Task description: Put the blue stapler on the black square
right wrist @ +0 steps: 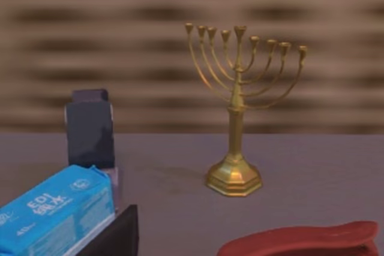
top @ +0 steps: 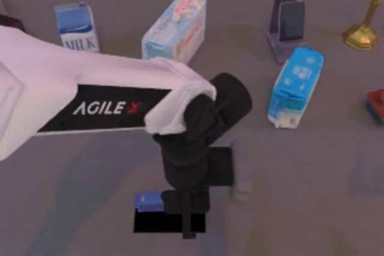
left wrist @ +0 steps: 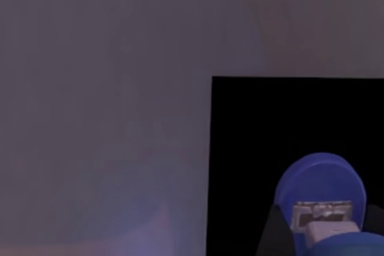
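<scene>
The blue stapler [top: 147, 201] is held in my left gripper [top: 186, 209], which is shut on it at the upper left edge of the black square [top: 162, 224], near the table's front edge. In the left wrist view the stapler's rounded blue nose [left wrist: 321, 184] sits between the dark fingers [left wrist: 273, 238], with the black square [left wrist: 270, 124] spread beneath it. I cannot tell whether the stapler touches the square. My right arm is out of the top view; only a dark bit of my right gripper [right wrist: 120, 235] shows in its wrist view.
Along the back stand a milk carton [top: 77, 25], a pale lying carton [top: 175, 25] and a purple-black holder [top: 287, 23]. A blue carton [top: 296, 86] lies right of centre. A golden candelabrum [top: 363, 28] and a red object [top: 377, 105] are at the far right.
</scene>
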You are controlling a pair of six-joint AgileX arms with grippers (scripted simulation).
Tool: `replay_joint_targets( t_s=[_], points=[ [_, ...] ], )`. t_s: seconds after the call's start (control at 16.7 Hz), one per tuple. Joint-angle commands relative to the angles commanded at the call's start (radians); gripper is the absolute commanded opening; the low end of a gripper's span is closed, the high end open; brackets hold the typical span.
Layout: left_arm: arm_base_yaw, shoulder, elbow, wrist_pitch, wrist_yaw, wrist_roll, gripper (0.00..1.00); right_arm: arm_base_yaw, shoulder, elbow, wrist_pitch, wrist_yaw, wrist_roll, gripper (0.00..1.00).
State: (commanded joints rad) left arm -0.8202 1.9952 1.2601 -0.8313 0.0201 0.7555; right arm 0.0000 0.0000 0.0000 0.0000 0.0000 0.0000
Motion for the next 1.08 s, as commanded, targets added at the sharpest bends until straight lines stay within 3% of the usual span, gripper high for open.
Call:
replay_joint_targets(
  t_s=[0.72,1.08],
  points=[
    [0.0,0.0,0.0,0.0,0.0,0.0,0.98,0.0,0.0,0.0,0.0,0.0,0.0,1.0],
    [0.0,0.0,0.0,0.0,0.0,0.0,1.0,0.0,0.0,0.0,0.0,0.0,0.0,1.0]
  ],
)
